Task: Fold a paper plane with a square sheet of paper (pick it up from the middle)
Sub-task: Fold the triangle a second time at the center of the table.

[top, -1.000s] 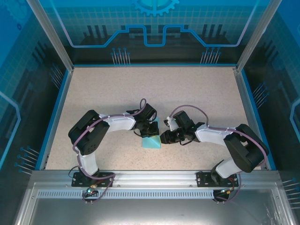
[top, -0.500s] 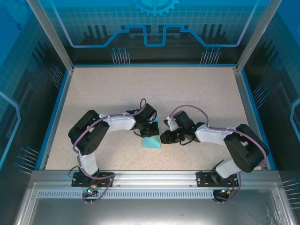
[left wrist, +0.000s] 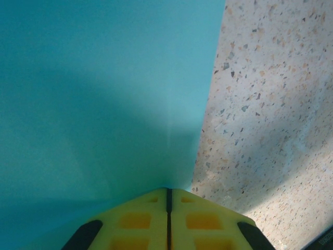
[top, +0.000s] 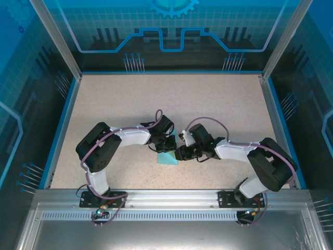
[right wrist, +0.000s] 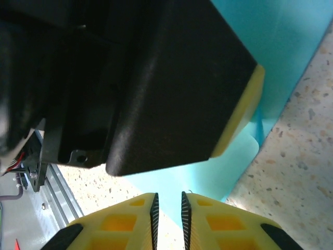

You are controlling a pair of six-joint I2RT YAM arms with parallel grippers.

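Note:
The light-blue sheet of paper (top: 169,159) lies folded small on the speckled table between the two arms. My left gripper (top: 166,145) rests on top of it. In the left wrist view its yellow fingers (left wrist: 135,219) are shut tight, with the gripper (left wrist: 168,190) at the paper (left wrist: 104,94) near its right edge. I cannot tell whether paper is pinched between them. My right gripper (top: 178,154) comes in low from the right. Its jaws (right wrist: 168,195) stand a narrow gap apart over the paper's near edge (right wrist: 208,174), just below the left gripper's finger (right wrist: 242,112).
The speckled tabletop (top: 156,104) stretches behind the arms to a blue-rimmed enclosure wall (top: 166,73). A metal rail (top: 166,195) with both arm bases runs along the near edge. The two grippers are almost touching.
My right gripper has slid a little left, closer to the paper and the left gripper, and its jaws have narrowed slightly. The left arm and the paper have stayed put.

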